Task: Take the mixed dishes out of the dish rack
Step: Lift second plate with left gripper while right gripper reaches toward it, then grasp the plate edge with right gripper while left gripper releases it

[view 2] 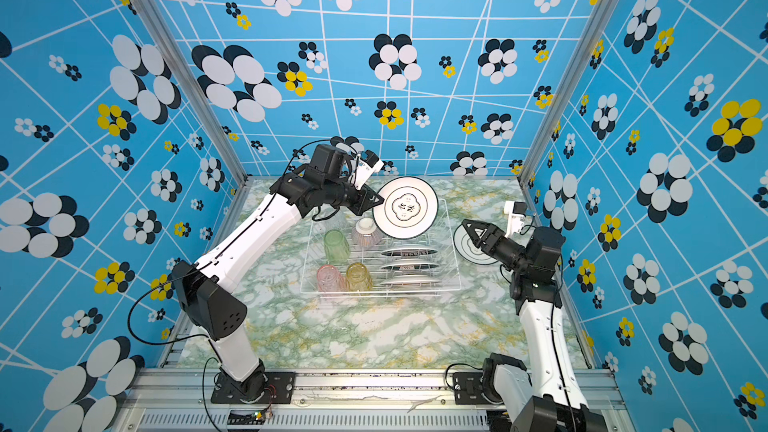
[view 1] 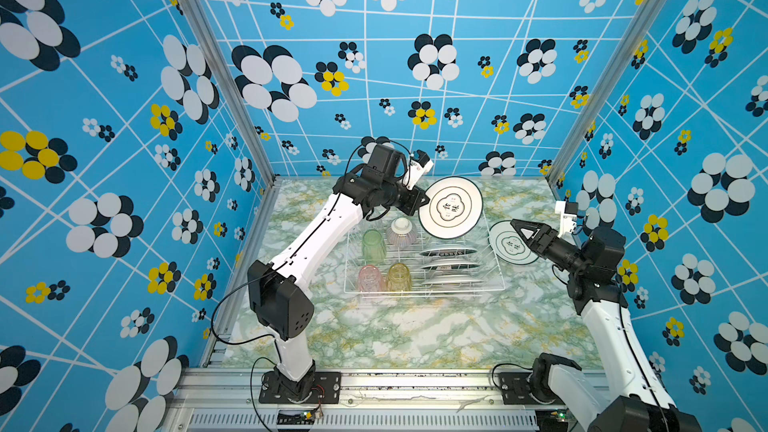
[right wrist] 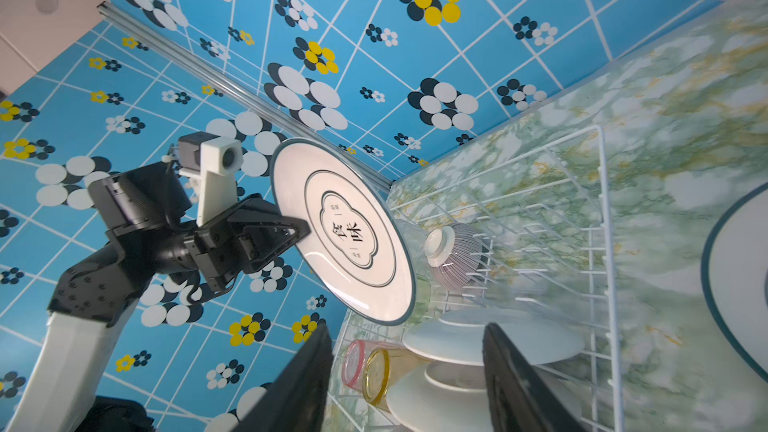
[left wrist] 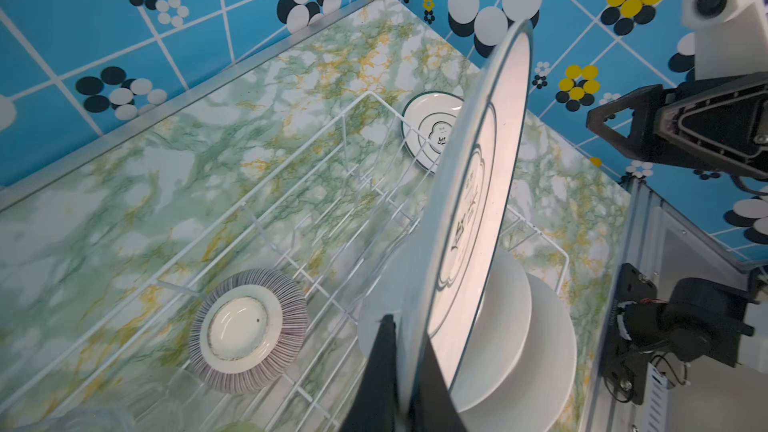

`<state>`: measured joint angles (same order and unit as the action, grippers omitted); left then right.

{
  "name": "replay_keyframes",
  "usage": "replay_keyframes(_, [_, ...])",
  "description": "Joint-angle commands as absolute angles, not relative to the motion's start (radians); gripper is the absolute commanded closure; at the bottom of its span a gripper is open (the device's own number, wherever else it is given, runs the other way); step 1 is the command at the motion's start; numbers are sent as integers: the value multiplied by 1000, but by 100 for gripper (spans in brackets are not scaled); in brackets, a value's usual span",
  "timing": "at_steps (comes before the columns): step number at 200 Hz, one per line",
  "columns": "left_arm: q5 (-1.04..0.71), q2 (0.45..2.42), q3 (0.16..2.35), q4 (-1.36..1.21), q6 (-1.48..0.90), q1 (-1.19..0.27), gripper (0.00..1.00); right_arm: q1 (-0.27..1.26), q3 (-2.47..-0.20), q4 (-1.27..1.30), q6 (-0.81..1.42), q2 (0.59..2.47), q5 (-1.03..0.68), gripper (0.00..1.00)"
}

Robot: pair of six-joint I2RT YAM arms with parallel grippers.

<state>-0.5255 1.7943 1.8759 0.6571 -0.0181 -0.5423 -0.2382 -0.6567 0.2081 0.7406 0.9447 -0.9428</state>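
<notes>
My left gripper (view 1: pixel 424 201) (left wrist: pixel 409 334) is shut on the rim of a white green-rimmed plate (view 1: pixel 451 207) (left wrist: pixel 478 201) (right wrist: pixel 345 230), held on edge above the far end of the white wire dish rack (view 1: pixel 424 290) (right wrist: pixel 602 201). Three plates (view 1: pixel 449 265) stand in the rack's dividers, beside an upturned striped bowl (view 1: pixel 401 232) (left wrist: pixel 247 330) and green (view 1: pixel 372 245), pink (view 1: pixel 370 278) and amber (view 1: pixel 399 277) tumblers. My right gripper (view 1: pixel 515 226) (right wrist: pixel 407 328) hangs open and holds nothing, over another plate (view 1: pixel 509 247) that lies flat on the table right of the rack.
The marble-patterned tabletop (view 1: pixel 395 334) is boxed in by blue flowered walls on three sides, with aluminium rails along its edges. Both arm bases are bolted to the front rail (view 1: pixel 415 384). The rack sits towards the back, between the two arms.
</notes>
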Motion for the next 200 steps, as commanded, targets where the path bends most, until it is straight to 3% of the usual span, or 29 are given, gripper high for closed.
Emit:
replay_keyframes(1, [-743, 1805, 1867, 527, -127, -537, 100, -213, -656, 292, 775, 941, -1006, 45])
replay_keyframes(29, [-805, 1838, 1869, 479, -175, -535, 100, -173, -662, 298, 772, 961, -1001, 51])
replay_keyframes(96, [-865, 1881, 1865, 431, -221, -544, 100, -109, -682, 325, 768, 997, -957, 53])
replay_keyframes(163, [-916, 1914, 1853, 375, -265, -560, 100, -106, -678, 384, 812, 1015, -936, 65])
replay_keyframes(200, [-934, 1930, 1848, 331, -295, -572, 100, -104, -673, 410, 833, 1020, -922, 82])
